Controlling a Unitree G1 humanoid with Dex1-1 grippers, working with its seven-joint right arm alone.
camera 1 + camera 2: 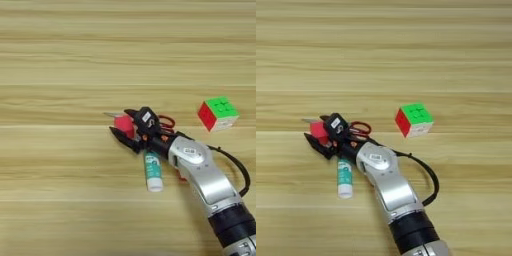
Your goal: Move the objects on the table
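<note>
My right gripper (119, 121) reaches in from the bottom right, and its two black fingers sit on either side of a small plain red cube (124, 125), not yet closed on it. Directly behind the cube and gripper lie red-handled scissors (167, 121), mostly hidden, with a blade tip poking out to the left. A white-teal glue stick (153, 172) lies on the table (60, 60) just below the gripper's wrist. A green/red/white puzzle cube (218, 113) sits apart to the right. The card box is out of view.
My silver forearm (387, 185) crosses the lower middle of the right eye view, with a black cable (431, 175) looping off its right side. Bare wood spreads over the whole far half and the left of the table.
</note>
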